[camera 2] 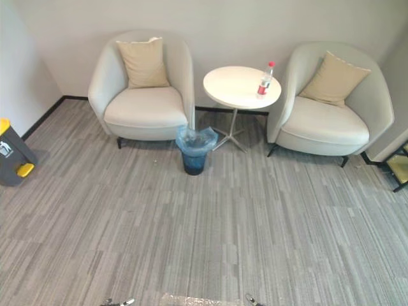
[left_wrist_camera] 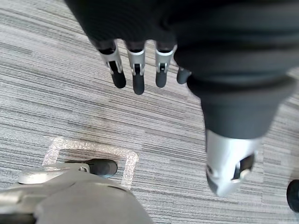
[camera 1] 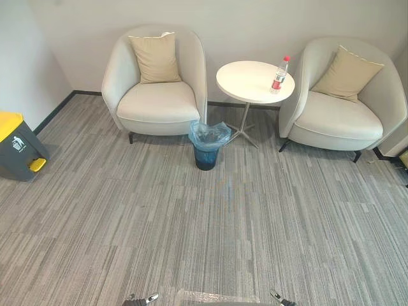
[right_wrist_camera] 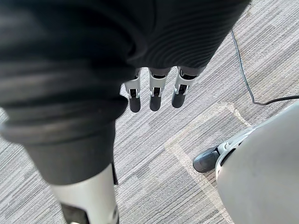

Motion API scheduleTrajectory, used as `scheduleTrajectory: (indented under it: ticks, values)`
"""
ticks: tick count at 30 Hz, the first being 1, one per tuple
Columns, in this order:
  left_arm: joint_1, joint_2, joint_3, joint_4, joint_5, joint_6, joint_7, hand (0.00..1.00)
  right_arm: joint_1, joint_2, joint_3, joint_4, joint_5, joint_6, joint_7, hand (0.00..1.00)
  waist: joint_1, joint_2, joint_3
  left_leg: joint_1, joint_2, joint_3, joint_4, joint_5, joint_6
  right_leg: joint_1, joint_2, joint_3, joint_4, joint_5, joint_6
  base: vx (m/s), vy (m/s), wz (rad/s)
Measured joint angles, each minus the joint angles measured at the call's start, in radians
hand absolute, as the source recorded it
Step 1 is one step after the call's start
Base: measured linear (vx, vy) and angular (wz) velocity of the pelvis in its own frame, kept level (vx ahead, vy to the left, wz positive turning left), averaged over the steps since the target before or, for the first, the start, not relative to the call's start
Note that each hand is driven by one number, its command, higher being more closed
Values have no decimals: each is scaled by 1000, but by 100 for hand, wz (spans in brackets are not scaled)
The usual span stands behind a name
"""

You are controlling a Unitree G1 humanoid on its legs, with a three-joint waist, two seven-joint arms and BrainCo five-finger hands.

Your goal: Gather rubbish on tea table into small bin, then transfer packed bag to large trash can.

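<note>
A plastic bottle (camera 1: 279,74) with a red cap and red label stands upright near the right edge of the round white tea table (camera 1: 245,81). On the carpet in front of the table stands the small bin (camera 1: 206,146), lined with a blue bag. The large grey trash can (camera 1: 16,146) with a yellow lid and pedal stands at the far left by the wall. My left hand (left_wrist_camera: 135,65) hangs over the carpet with straight fingers and holds nothing. My right hand (right_wrist_camera: 156,86) hangs the same way, open and empty. Both hands are far from the table.
Two cream armchairs (camera 1: 157,89) (camera 1: 344,102), each with a tan cushion, flank the table against the back wall. Grey striped carpet (camera 1: 204,223) stretches wide between me and the furniture. A taped square (camera 1: 210,297) marks the floor at my feet.
</note>
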State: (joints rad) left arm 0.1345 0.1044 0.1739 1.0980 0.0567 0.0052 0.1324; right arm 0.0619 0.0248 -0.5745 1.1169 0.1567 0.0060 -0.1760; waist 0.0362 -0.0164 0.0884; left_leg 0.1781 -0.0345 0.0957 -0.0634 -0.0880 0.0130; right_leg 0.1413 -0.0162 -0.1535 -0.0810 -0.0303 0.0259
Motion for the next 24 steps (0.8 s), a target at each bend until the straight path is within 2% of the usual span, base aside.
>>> scheduleTrajectory:
  ticks: [24]
  values:
    - [-7,9,-37,14,2,0,0,0,0,-7,18,1,-4,0,0,0,0,6,-3,-4,2,7,10,-7,-5,0,2,10,-7,1,-2,-3,-3,0]
